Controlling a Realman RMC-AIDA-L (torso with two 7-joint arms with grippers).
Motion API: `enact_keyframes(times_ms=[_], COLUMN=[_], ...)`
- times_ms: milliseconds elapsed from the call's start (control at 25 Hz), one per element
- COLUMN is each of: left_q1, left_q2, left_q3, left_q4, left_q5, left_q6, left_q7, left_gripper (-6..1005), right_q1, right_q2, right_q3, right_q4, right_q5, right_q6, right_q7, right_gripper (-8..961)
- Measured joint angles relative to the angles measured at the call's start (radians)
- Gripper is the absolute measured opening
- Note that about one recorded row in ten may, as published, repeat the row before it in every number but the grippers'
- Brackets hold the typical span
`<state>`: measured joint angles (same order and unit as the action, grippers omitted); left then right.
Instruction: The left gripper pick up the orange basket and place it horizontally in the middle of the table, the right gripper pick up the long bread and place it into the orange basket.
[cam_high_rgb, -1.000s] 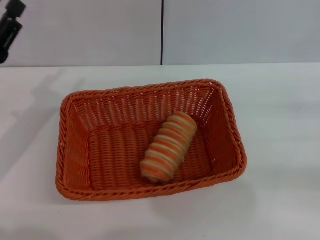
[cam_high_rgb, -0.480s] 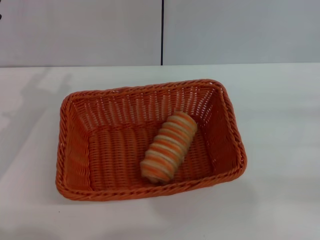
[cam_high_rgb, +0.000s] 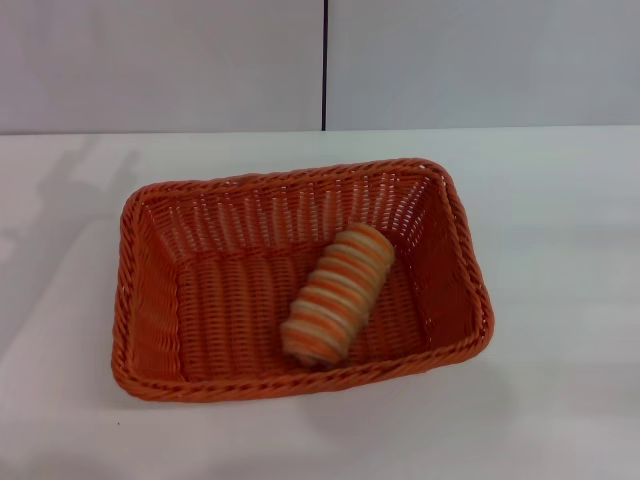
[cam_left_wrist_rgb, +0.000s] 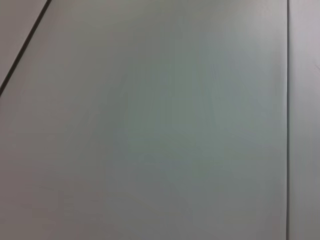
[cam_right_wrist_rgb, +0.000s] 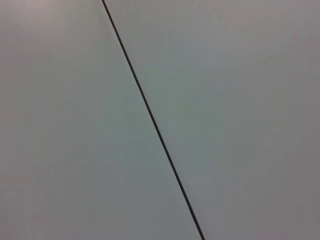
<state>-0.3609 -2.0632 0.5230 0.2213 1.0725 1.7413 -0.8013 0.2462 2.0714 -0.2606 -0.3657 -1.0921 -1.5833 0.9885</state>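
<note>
- The left gripper's fingers are apart; the right gripper does not show in any view, so whether its fingers are apart or together cannot be told.
- Both wrist views take in only a pale grey panelled wall (cam_left_wrist_rgb: 160, 120) crossed by thin dark seams.
- A large rectangular orange woven basket with a braided rim and sloping sides (cam_high_rgb: 150, 300) sits on the plain white flat tabletop (cam_high_rgb: 560, 200), roughly in the middle, its long side running left to right and turned slightly, the right end lying a little farther back than the left.
- An oblong tan loaf with orange-brown crosswise stripes (cam_high_rgb: 338, 292) lies inside the basket on its floor, in the right half.
- That long bread is set on a diagonal: its near end points toward the basket's near wall, its far end toward the far right corner.
- Beyond the table stands the grey wall, with one dark vertical seam (cam_high_rgb: 324, 65) just above the basket's far side.
</note>
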Motion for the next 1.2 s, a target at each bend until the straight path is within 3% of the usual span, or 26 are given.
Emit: enact_keyframes(times_ms=[640,1200], left_q1=[0.007,0.039], left_q2=[-0.002,-0.004], left_q3=[0.002,0.002], left_q4=[-0.030,-0.042], left_q5=[-0.007,-0.007], left_q6=[0.041,0.086], left_q7=[0.006,0.009], left_gripper=[643,643], right_q1=[-0.059,-0.016], right_q2=[-0.014,-0.024], right_q3=[0.053,0.054], right_q4=[0.007,0.004], right_q5=[0.008,0.009], right_q6=[0.014,0.097], right_q7=[-0.006,-0.025], right_gripper=[627,627])
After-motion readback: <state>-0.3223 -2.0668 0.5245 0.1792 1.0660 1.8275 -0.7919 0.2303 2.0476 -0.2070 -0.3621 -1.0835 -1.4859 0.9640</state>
